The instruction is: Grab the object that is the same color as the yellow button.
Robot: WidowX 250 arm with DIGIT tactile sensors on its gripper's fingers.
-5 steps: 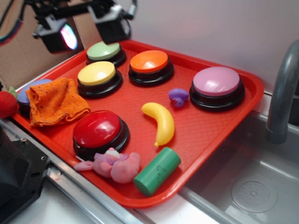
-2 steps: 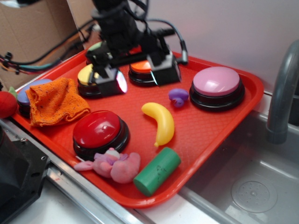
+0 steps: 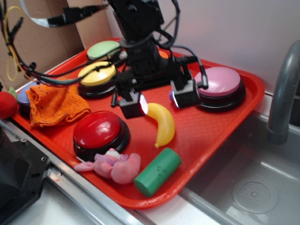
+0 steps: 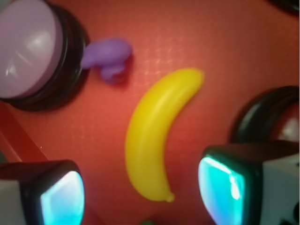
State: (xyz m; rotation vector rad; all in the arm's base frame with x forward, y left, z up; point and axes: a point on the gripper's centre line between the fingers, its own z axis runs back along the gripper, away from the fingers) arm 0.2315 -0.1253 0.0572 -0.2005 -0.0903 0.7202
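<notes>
Centrally on the red tray: one toy banana, glossy yellow, curved, lying flat, shown lengthwise between the two fingers in the wrist view. Gripper, black, poised over the banana's upper end with its jaws spread wide, one finger to the banana's left and the other to its right; nothing is held, and neither finger appears to touch the fruit. Yellow button, pale dome on a black base, sits at the tray's back left, apart from the banana and partly behind cables. Light-green button stands behind it near the far rim. Pink button occupies the back right, with a small purple toy just beside it in the wrist view. Red button sits at the front left, near the banana's left side. Green cylinder lies on its side near the front rim, just below the banana's tapered tip. Pink plush toy rests beside the cylinder, against the red button's base. Orange cloth is crumpled at the tray's left edge. Grey faucet rises at the right, over a metal sink.
</notes>
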